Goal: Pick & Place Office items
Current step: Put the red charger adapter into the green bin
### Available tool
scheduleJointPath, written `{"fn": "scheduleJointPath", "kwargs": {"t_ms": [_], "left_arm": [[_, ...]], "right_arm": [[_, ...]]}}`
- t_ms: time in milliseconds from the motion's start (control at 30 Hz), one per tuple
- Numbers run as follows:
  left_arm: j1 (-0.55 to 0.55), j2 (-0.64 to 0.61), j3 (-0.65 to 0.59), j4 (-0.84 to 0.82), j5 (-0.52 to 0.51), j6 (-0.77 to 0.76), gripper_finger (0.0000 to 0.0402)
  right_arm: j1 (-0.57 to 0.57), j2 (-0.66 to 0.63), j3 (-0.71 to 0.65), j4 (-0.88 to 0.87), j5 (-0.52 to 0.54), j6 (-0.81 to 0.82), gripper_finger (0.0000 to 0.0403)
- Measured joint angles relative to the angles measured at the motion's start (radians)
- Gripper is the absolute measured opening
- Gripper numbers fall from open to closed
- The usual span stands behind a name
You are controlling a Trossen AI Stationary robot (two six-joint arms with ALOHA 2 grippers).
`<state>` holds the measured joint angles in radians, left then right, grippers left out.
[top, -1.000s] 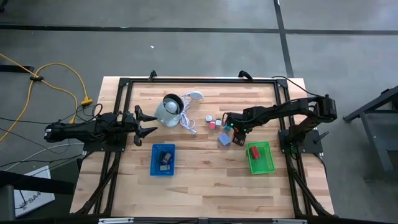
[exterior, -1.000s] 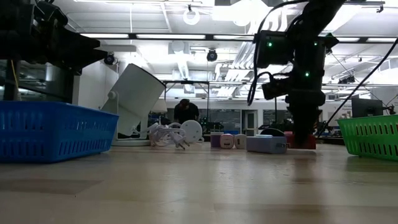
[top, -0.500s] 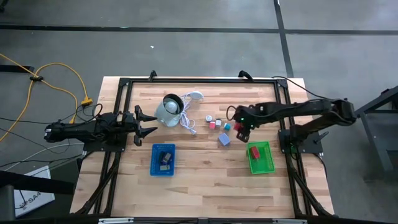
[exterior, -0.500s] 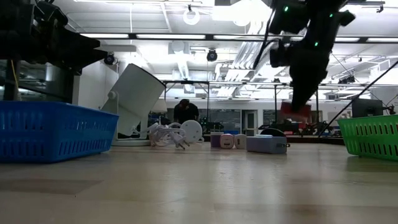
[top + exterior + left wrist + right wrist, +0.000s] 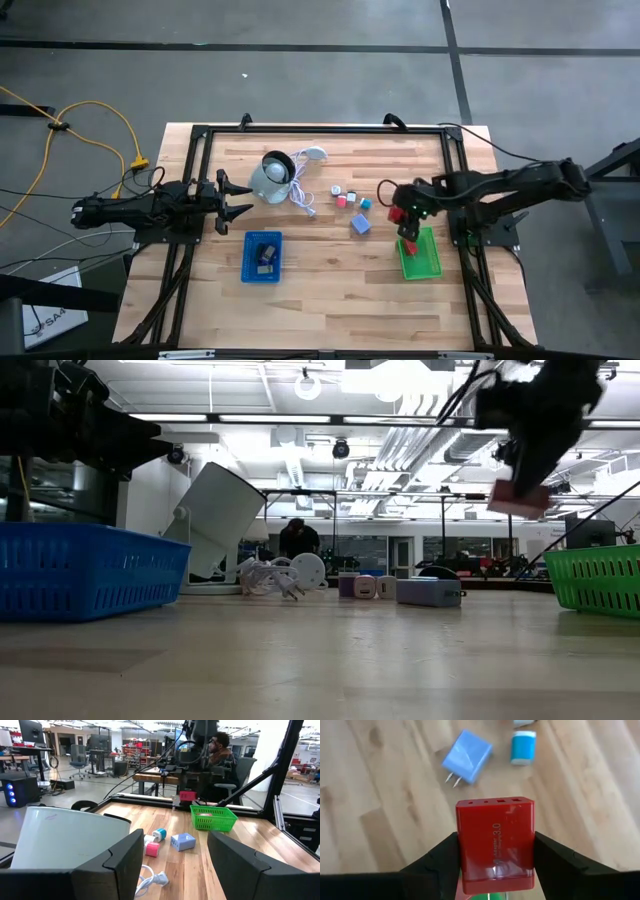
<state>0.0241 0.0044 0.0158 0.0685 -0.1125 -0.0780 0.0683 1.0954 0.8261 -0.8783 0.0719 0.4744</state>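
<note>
Right wrist view is showing the red, hard-plastic charger block [image 5: 495,842] sitting pinched between the two dark fingers of the right gripper [image 5: 495,855], its broad printed face turned toward the camera. It is hanging in the air just beyond the far left corner of the green mesh plastic tray [image 5: 432,262], clear of the table. Judging by its boxy shell, it is looking light and stiff, but smooth-sided and likely slippery, so gripping across the narrow sides, as now, seems the safest hold.

On the table beyond it, the pale-blue plug block with two metal prongs [image 5: 467,762] and the teal-and-white little block [image 5: 523,747] are lying loose and apart.

Across the table, the left gripper [image 5: 232,199] is waiting with its fingers spread wide, holding nothing, beside the grey-white round object [image 5: 270,178].

Underneath, the pale slatted wooden tabletop [image 5: 330,280] is lying flat and even. Behind it, a brightly lit workshop is showing, with a person [image 5: 221,749] sitting far off.
</note>
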Motion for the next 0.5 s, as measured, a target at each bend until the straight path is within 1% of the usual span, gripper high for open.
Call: {"fn": "scheduleJointPath", "kwargs": {"t_ms": [267,500], "left_arm": [[0.000,0.000,0.000,0.000,0.000,0.000,0.0212],[0.000,0.000,0.000,0.000,0.000,0.000,0.0212]], "right_arm": [[0.186,-0.034,0.000,-0.036,0.001,0.106,0.0198],[0.330,-0.035,0.000,-0.066,0.033,0.227,0.0198]]}}
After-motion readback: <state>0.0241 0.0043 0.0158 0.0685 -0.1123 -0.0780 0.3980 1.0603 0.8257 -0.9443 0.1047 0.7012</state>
